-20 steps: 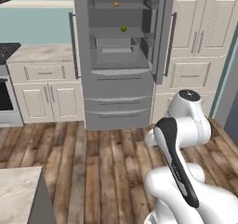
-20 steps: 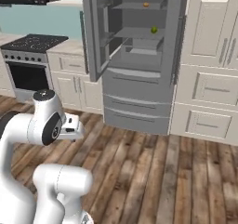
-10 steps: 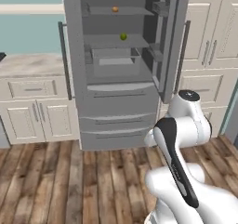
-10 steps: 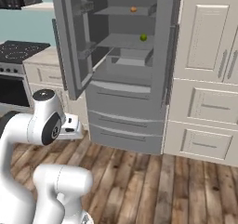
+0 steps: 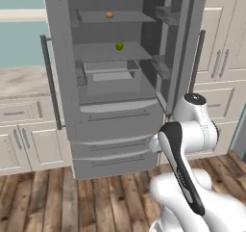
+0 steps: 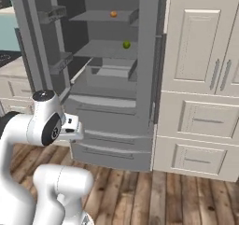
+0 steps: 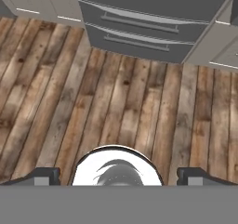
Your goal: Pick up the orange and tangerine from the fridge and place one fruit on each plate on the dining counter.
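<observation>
Closer now after the base's drive, the fridge (image 5: 120, 82) stands upright, doors wide, on the plank floor (image 7: 116, 111), orange fruit (image 5: 110, 15) on its top shelf, while the hand (image 7: 116, 176) gapes, empty.

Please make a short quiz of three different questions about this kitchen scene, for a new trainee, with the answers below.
1. True or false: the fridge has its upper doors open.
2. Multiple choice: where does the orange fruit lie compared with the green fruit? A) one shelf higher B) same shelf C) in a drawer below
3. Fill in: the end effector points down at the wooden ____, with its fingertips far apart.

Key: 1 true. 2 A. 3 floor; nothing sits between the fingertips.
</observation>
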